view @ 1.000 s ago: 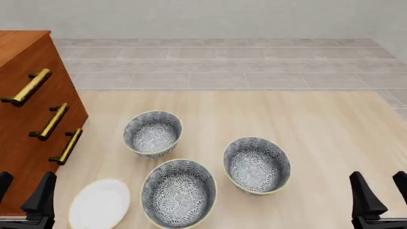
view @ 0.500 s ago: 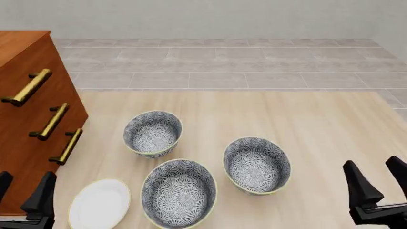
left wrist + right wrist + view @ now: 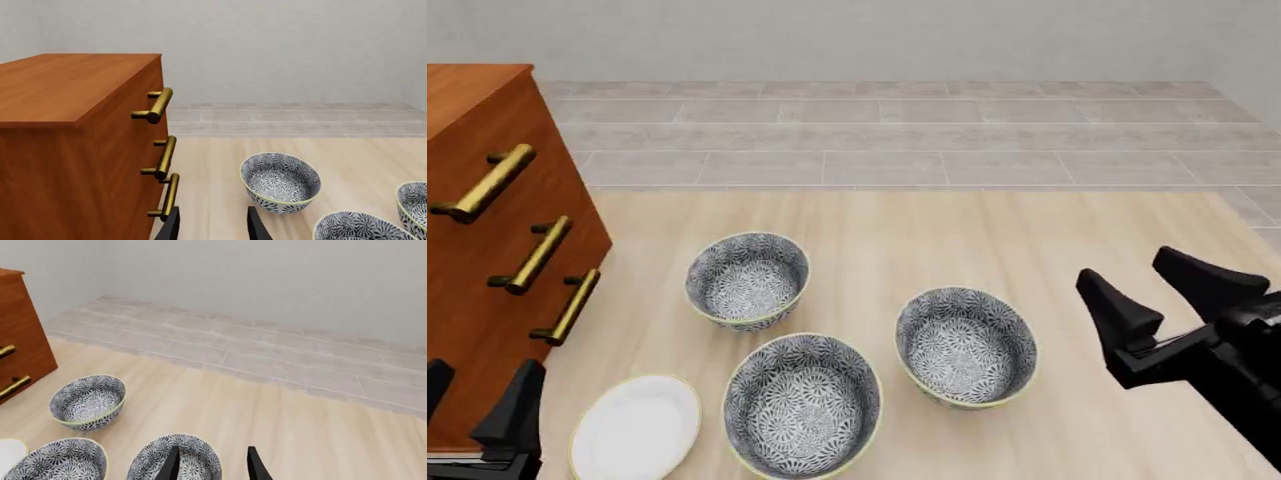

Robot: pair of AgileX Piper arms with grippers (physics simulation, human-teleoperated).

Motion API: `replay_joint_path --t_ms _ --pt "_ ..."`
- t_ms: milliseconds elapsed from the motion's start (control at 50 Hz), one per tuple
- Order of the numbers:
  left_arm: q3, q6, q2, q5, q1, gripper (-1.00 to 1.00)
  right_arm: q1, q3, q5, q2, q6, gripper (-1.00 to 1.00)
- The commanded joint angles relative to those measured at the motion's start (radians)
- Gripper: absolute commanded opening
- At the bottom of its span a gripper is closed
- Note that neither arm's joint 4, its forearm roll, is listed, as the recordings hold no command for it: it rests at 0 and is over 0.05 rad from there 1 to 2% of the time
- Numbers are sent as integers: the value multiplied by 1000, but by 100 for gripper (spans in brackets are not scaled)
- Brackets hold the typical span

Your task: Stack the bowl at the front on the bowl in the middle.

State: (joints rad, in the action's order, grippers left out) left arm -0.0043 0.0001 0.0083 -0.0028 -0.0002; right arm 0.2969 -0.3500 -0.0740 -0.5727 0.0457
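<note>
Your right gripper (image 3: 1165, 287) hangs above the table (image 3: 988, 230) at about 3 o'clock from the middle bowl (image 3: 966, 347), its jaws spread wide with nothing between them, and well apart from the bowl's rim. In the right wrist view its fingertips (image 3: 172, 462) frame the near rim of that bowl (image 3: 175, 458). Your left gripper (image 3: 474, 410) sits low at 9 o'clock of the front bowl (image 3: 802, 404), jaws apart and empty, just beside the dresser (image 3: 487, 260).

The front bowl stands upright at 6 o'clock on the table, its rim close to the middle bowl at 2 o'clock from it. The third bowl (image 3: 747, 279) stands at 11 o'clock from the front bowl. A white plate (image 3: 635, 428) lies flat at 9 o'clock of the front bowl.
</note>
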Motion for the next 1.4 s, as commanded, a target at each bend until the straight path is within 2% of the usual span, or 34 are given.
replay_joint_path --t_ms 20,320,480,620,900,1000,1100,1400 --pt "0 0 0 0 0 100 94 -135 44 -160 -8 100" --pt "0 0 1 -1 0 100 171 -278 90 -352 -17 100" --pt "0 0 0 -1 0 100 238 -380 133 -466 -90 100" --pt "0 0 1 -1 0 100 251 -459 155 -542 -95 100" --pt "0 0 1 -1 0 100 314 -626 202 -742 -145 100" --pt "0 0 1 -1 0 100 313 -685 221 -811 -139 100" --pt "0 0 1 -1 0 100 350 -752 256 -872 -163 100" --pt "0 0 2 -2 0 100 353 -898 311 -1020 -177 100"
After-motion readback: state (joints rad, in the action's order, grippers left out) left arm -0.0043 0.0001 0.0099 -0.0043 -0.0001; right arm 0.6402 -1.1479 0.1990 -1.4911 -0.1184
